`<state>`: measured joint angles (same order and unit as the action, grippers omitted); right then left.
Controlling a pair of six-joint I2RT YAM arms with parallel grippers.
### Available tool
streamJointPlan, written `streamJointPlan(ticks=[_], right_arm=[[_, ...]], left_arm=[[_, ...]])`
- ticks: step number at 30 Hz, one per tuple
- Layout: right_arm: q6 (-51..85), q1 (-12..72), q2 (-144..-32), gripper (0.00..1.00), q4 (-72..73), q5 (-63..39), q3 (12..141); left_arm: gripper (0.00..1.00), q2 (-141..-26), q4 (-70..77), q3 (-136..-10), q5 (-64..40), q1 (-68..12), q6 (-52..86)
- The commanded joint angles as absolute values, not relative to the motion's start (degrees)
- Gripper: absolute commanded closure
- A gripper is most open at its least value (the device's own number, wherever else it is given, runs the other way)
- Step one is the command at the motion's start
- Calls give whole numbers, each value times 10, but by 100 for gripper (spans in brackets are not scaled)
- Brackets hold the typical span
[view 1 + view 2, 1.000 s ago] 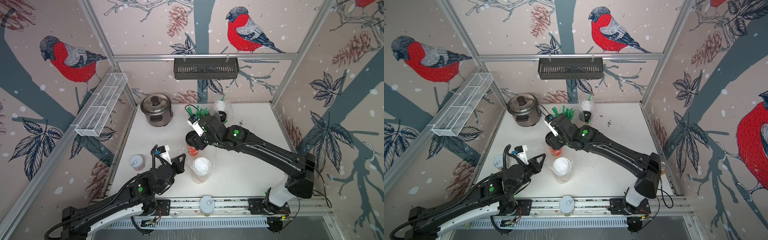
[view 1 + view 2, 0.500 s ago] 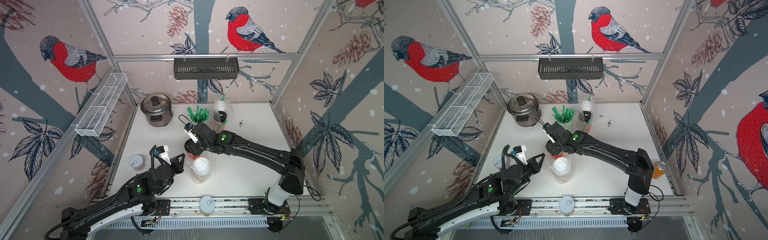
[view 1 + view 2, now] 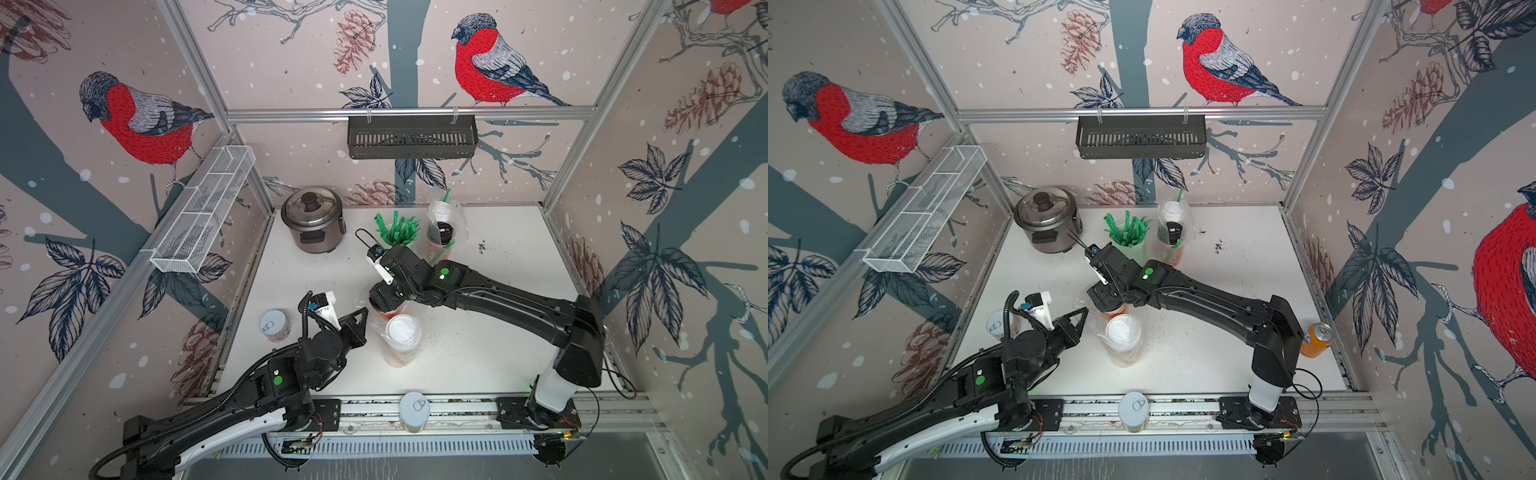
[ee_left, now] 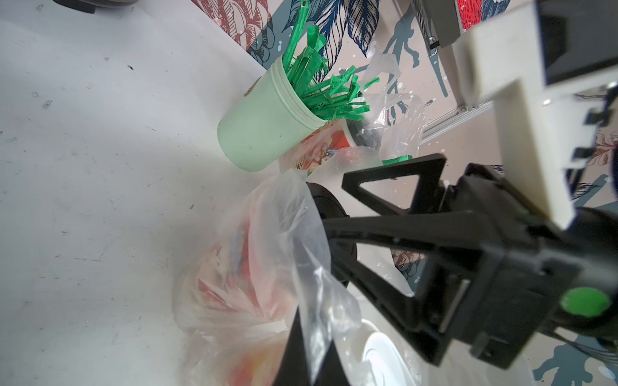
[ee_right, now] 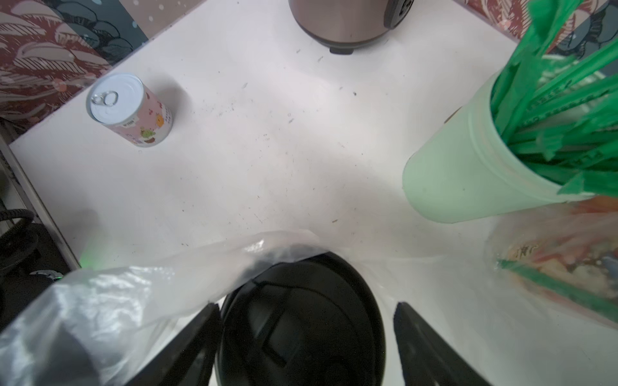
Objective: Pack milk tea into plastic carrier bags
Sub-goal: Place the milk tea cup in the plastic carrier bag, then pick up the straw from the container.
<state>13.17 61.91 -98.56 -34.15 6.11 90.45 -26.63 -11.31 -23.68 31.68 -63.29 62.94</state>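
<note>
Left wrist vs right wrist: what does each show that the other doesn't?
Left wrist only: the left gripper, shut on the near bag, with a white lid close by.
Right wrist only: the can.
Both: the right gripper, open, its fingers either side of the black lid; the near bag, black lid, straw cup and far bagged cup.
</note>
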Motion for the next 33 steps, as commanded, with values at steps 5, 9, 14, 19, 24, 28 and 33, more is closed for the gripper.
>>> streamJointPlan(ticks=[5,9,14,19,24,28,33], right_arm=[[111,595,-938,12,-363,70,958],[112,546,-887,15,-324,70,936],[116,491,-868,38,-307,59,914],[122,454,-879,45,-287,48,886],[136,413,-905,46,-262,32,861],[143,388,-931,45,-239,-6,859],[148,369,-979,42,-225,-35,875]], left_arm=[[100,-264,-102,-224,329,-634,627],[100,-263,-98,-223,330,-633,621],[100,-259,-104,-225,340,-634,619],[100,-251,-104,-222,361,-634,610],[100,-252,-98,-222,368,-634,605],[100,-262,-101,-228,373,-634,600],[100,-275,-105,-236,374,-634,600]])
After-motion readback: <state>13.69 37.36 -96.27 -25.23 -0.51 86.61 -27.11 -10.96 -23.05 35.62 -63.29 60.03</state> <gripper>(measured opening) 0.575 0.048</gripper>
